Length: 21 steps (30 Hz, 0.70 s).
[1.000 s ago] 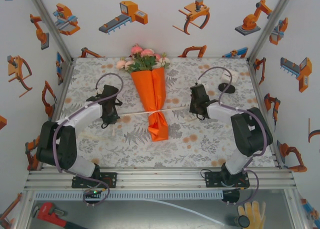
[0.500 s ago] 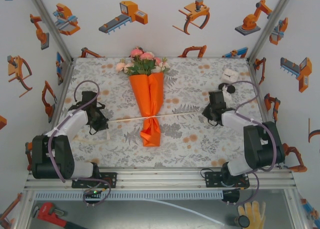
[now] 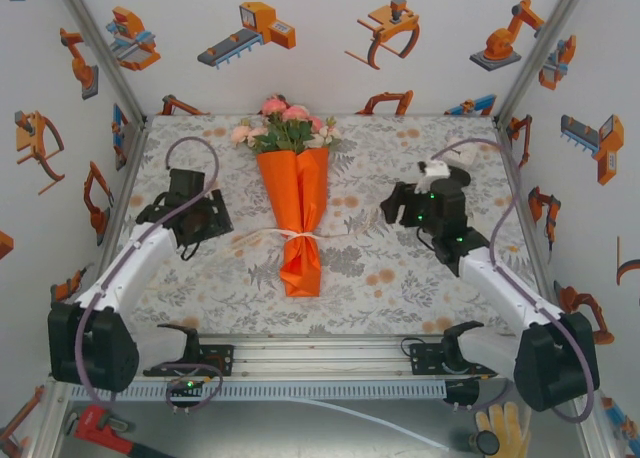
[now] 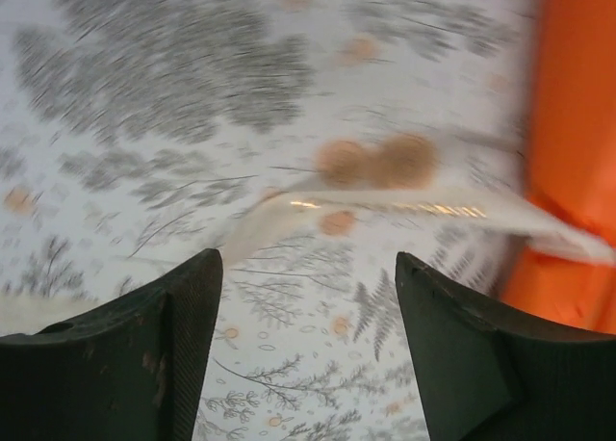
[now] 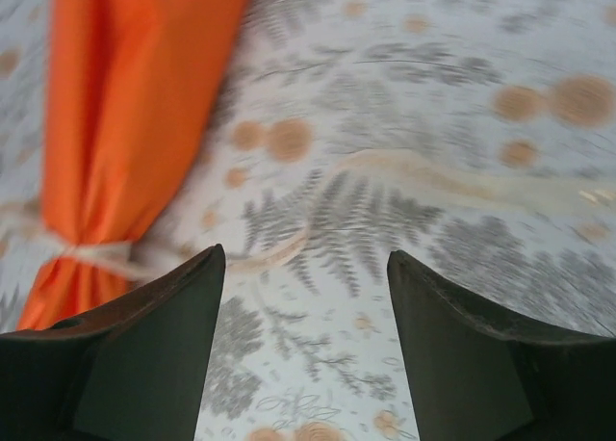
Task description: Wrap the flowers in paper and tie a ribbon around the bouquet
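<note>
The bouquet (image 3: 296, 210) lies along the middle of the table. It is a cone of orange paper (image 3: 300, 193) with pink and cream flowers (image 3: 284, 124) at its far, wide end. The cream ribbon (image 3: 301, 237) is tied round its waist, and its loose ends trail left and right over the cloth. My left gripper (image 3: 220, 219) hovers open to the left of the bouquet. In the left wrist view the ribbon (image 4: 395, 204) runs to the paper (image 4: 573, 142) ahead of the empty left gripper (image 4: 308, 279). My right gripper (image 3: 392, 206) is open on the right, with nothing between its fingers (image 5: 144, 354). The ribbon knot (image 5: 94, 253) shows at left.
The grey-and-orange floral cloth (image 3: 400, 278) covers the table inside white walls with orange stickers. Metal rails (image 3: 320, 358) run along the near edge. A red wrench (image 3: 98, 422) and a yellow glove (image 3: 508, 426) lie below them, off the table.
Both grippers have opened and let go of the ribbon ends. The ribbon, taut before, now lies slack. Both arms have risen higher above the table.
</note>
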### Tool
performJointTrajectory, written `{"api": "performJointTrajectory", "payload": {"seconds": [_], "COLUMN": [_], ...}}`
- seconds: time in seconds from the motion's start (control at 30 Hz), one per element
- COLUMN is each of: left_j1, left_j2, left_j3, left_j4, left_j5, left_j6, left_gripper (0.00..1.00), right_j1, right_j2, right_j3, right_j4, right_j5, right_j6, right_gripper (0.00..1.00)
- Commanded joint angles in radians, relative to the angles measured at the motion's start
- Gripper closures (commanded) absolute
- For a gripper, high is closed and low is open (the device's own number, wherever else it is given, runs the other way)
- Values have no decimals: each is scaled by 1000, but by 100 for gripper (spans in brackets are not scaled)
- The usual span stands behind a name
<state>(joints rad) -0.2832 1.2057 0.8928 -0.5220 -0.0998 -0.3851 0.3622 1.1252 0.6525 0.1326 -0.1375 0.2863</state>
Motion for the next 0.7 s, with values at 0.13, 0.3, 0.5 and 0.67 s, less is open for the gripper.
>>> {"api": "performJointTrajectory", "payload": {"seconds": [0.13, 0.3, 0.5, 0.67], "left_j1": [-289, -290, -295, -294], "left_j2": [87, 231, 376, 463], "left_j3": [-8, 26, 111, 133], "left_j4": [159, 205, 209, 247], "left_j5": [104, 76, 104, 91], "left_j6": [653, 792, 838, 845], "left_gripper": [36, 37, 33, 30], "right_j1": [205, 262, 274, 286], "right_j2": [283, 476, 589, 660], "right_j3": [119, 223, 313, 374], "right_j4": [-47, -79, -103, -154], "right_j5": [-291, -240, -194, -241], "right_j6": [-509, -664, -749, -737], "right_gripper": [37, 37, 37, 40]}}
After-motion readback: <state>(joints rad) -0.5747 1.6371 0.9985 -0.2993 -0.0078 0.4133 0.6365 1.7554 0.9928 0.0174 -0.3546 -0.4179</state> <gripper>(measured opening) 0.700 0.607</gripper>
